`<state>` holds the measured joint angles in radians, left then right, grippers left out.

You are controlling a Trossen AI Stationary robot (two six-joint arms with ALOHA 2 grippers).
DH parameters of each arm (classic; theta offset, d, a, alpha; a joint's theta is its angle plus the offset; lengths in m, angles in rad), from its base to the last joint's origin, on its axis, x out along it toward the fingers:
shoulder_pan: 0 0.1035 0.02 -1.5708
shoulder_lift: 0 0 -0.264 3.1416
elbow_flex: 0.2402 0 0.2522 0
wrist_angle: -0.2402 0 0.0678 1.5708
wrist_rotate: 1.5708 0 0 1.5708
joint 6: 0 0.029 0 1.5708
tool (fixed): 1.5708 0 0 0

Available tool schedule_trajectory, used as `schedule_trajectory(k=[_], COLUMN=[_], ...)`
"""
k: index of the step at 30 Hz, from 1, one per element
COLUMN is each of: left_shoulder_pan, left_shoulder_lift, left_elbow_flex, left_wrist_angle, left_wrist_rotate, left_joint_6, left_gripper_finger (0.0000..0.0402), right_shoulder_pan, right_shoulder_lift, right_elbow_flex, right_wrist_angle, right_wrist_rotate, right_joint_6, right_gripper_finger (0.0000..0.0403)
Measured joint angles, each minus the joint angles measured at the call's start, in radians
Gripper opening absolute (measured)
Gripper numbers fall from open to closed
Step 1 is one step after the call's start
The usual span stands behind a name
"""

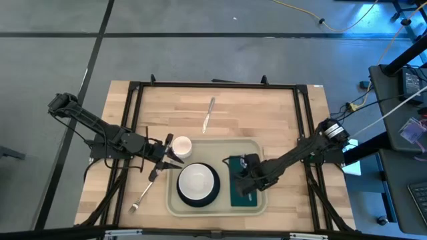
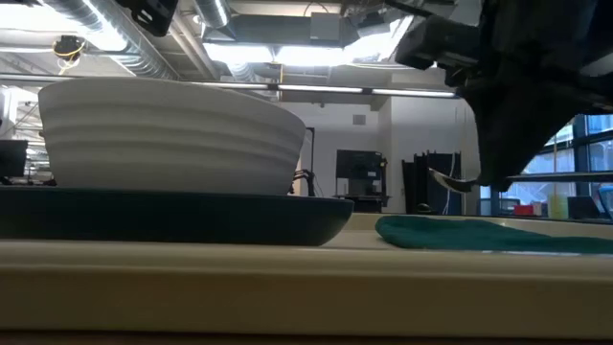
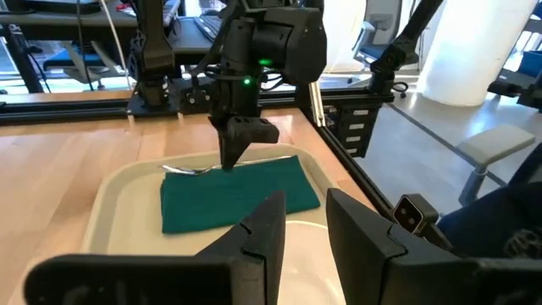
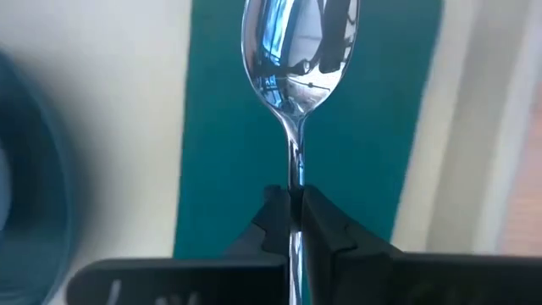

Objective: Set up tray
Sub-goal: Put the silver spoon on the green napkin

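Note:
The pale beige tray [image 1: 213, 208] lies at the table's near middle. On it are a dark plate [image 1: 215, 192] carrying a white bowl [image 1: 197, 181], and to their right a dark green napkin [image 1: 239, 197]. My right gripper [image 3: 233, 163] points down over the napkin [image 3: 229, 196], shut on a metal spoon [image 3: 190, 169]. My left gripper [image 3: 306, 222] hovers by the tray's left side, fingers apart with nothing between them. My right gripper pinches the spoon's handle [image 4: 294, 174] between its two fingers, a short way behind the spoon's bowl [image 4: 296, 51]. The fingers come from above and lie across the handle. The spoon sits about level, just above the napkin [image 4: 229, 169], clear of it in the low view.
A white cup [image 1: 181, 145] stands at the tray's far left corner, close to my left gripper [image 1: 173, 159]. A fork [image 1: 141, 196] lies on the wood left of the tray, and a knife [image 1: 209, 115] lies beyond the tray. Black frame rails [image 1: 213, 85] edge the table.

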<state>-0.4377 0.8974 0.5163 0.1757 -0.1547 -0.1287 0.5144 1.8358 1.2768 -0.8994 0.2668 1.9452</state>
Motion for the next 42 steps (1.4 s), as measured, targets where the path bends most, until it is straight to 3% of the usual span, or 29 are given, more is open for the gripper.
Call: schedule_trajectory(k=[17, 35, 42], left_shoulder_pan=[0.0, 0.0, 0.0], left_shoulder_lift=[0.0, 0.0, 0.0], left_elbow_flex=[0.0, 0.0, 0.0], left_wrist_angle=[-0.001, -0.026, -0.026], left_wrist_rotate=[0.0, 0.0, 0.0], left_joint_6=[-0.008, -0.018, -0.018], left_gripper_finger=[0.0081, 0.008, 0.0083], right_shoulder_pan=[0.014, 0.014, 0.014], right_shoulder_lift=[0.003, 0.004, 0.004], right_elbow_flex=[-0.058, -0.142, -0.142], right_wrist_angle=[0.018, 0.136, 0.14], right_wrist_rotate=[-0.074, -0.077, -0.077], right_joint_6=[0.144, 0.093, 0.093], right_gripper_finger=[0.0011, 0.0013, 0.0031])
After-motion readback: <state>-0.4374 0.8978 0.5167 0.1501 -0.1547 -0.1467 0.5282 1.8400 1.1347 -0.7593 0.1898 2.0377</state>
